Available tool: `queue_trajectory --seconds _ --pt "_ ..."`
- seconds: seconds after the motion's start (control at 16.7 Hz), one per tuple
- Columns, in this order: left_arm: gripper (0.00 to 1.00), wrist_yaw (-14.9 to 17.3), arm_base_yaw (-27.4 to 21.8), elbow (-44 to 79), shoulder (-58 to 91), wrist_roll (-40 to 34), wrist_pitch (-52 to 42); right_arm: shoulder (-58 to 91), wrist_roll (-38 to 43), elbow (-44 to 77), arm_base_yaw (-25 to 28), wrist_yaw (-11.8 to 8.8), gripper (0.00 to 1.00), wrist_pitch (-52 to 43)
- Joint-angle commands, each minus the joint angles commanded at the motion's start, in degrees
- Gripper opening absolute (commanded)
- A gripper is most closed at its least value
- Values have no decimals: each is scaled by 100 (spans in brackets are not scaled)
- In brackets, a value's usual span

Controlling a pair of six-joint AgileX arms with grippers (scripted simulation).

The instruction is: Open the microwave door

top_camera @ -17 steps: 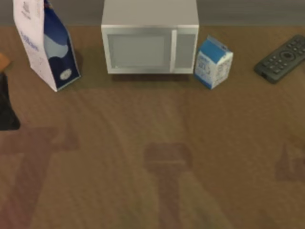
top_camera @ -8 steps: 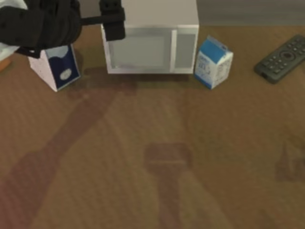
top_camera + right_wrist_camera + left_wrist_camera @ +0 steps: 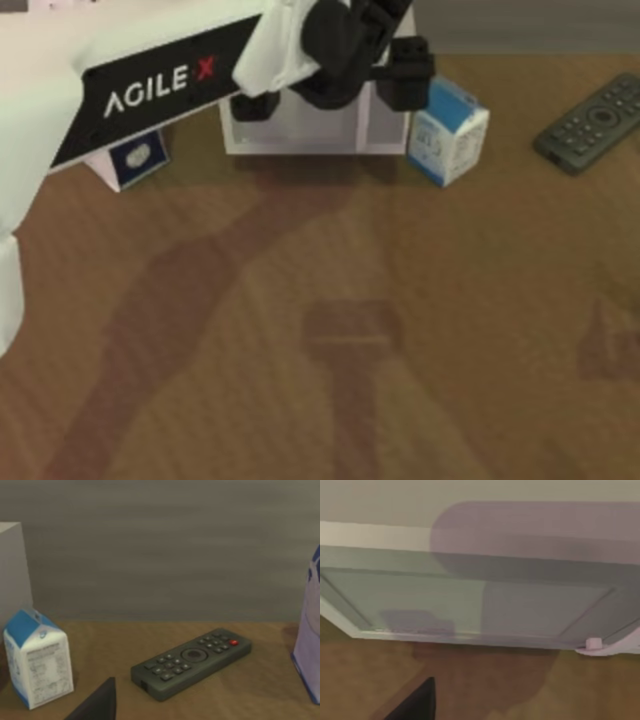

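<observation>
The silver microwave stands at the back of the table, and its door (image 3: 300,135) is mostly covered by my left arm in the top view. My left gripper (image 3: 328,92) hangs over the door front, open wide: one black finger (image 3: 250,105) sits near the door's left edge, the other (image 3: 405,82) over the control panel side. The left wrist view shows the microwave door (image 3: 485,605) close up, flat against the body, with one dark fingertip (image 3: 420,705) low over the table. The handle strip is partly hidden. My right gripper (image 3: 160,716) is outside the top view and holds nothing.
A small blue and white milk carton (image 3: 450,130) stands just right of the microwave. A dark remote (image 3: 590,122) lies at the back right. A tall blue and white carton (image 3: 135,160) stands left of the microwave, half under my left arm.
My left arm has swung in from the left and now reaches across the microwave's front. Its gripper moved from the door's left corner to over the door. The door has not moved.
</observation>
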Motion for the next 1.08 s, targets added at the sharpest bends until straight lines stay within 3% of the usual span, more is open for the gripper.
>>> queue_trajectory --seconds 0.48,1.08 --pt "100 -132 -219 616 629 -200 -160 0 0 0 0 0 100 0" --pt "100 97 153 1385 1886 143 464 0 0 0 0 0 100 0"
